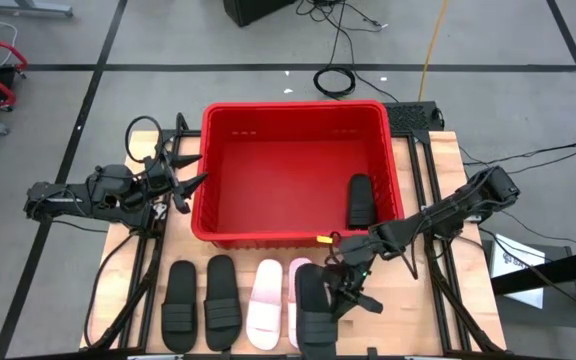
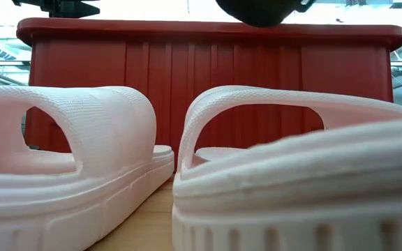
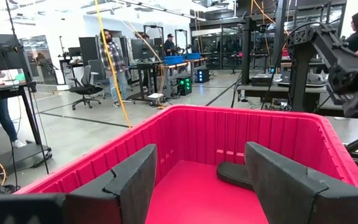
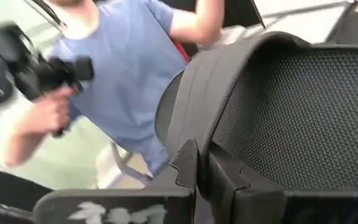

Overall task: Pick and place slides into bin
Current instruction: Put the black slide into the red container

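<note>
While clamped in right tool, black slide sticks out ahead.

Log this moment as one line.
right tool: shut on black slide, at table front | left tool: open, beside bin | in bin: one black slide | on table: two black, two white

The left arm reaches in from the desk's left edge, its gripper held level with the fingers spread wide apart. The right arm stretches from the right edge toward the front edge, elbow bent, wrist nearly level. Its gripper is held well above the desk near the front edge, fingers pinched tight on a black sandal.
</note>
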